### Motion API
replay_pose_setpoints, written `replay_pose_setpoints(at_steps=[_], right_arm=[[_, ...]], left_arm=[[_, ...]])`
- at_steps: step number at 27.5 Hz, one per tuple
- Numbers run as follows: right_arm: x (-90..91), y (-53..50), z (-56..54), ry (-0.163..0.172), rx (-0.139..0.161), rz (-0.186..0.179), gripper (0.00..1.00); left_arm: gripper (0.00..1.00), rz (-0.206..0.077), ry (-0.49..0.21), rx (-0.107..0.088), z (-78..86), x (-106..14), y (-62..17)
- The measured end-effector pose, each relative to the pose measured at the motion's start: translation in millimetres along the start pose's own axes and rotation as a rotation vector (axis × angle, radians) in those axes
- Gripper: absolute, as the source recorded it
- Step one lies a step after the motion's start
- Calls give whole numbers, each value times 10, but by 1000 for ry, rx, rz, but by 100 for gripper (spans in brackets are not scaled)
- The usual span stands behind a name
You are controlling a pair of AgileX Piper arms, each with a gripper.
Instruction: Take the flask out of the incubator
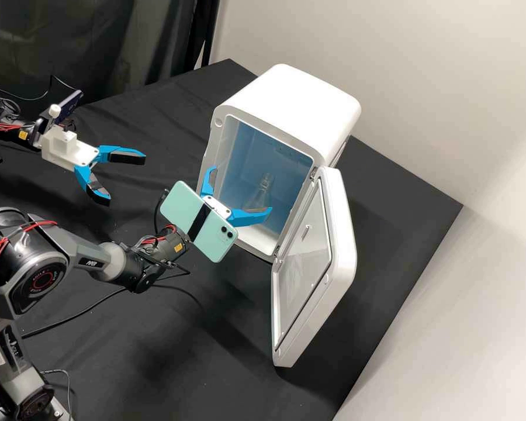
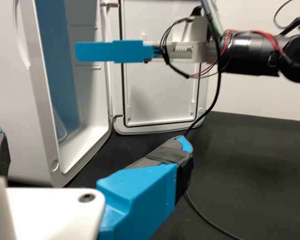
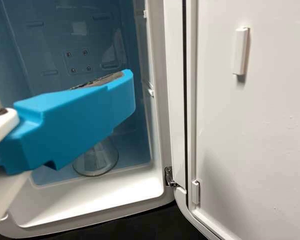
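Several hazards, near side first. Nearest is the door (image 1: 315, 257) of the incubator (image 1: 298, 105), hanging open toward the near right edge of the table (image 1: 175, 351). If the right arm or its wrist cables (image 1: 163, 234) brush it on the way back, it could swing inward and pinch the wrist or block the exit. Next, the right end effector (image 1: 242, 190) sits at the mouth of the chamber, fingers spread and holding nothing. The mint phone (image 1: 199, 221) strapped across its wrist is wide and looks likely to clip the white door frame if the arm goes deeper off-centre. Further in than the fingertips, the flask (image 1: 262, 193) stands upright and untouched on the blue chamber floor. It is clear glass with a narrow neck and a broad base. A grip closing too high could slip, and one finger arriving first could tip the flask against the wall. A steep lift could knock the neck on the top of the opening. The incubator looks light and stands near the right edge, so a hard shove might slide it. Farthest off, the left end effector (image 1: 124, 178) hangs over the far left part of the table, fingers apart and empty, well apart from the incubator. Count: two arms, two end effectors, two phones, one incubator with one door, one flask.
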Motion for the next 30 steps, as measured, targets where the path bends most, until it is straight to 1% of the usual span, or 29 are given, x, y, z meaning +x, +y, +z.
replay_pose_setpoints(at_steps=[4, 12, 17, 18, 19, 24, 30], right_arm=[[0, 0, 0, 0, 0, 0, 100], [0, 0, 0, 0, 3, 0, 100], [17, -45, 47, 14, 5, 12, 100], [10, -63, 65, 13, 6, 10, 100], [6, -113, 117, -2, 7, -4, 100], [13, -164, 189, -27, 7, -21, 100], [-5, -186, 217, -27, 8, -21, 100]], left_arm=[[100, -2, 11, -2, -30, 0, -5], [100, -4, 14, -3, -36, 1, -9], [100, -8, 15, -3, -39, 4, -20], [100, -8, 15, -3, -39, 4, -20], [100, -8, 15, -3, -39, 4, -20], [100, -8, 15, -3, -39, 4, -20], [100, -8, 14, -4, -36, 5, -20]])
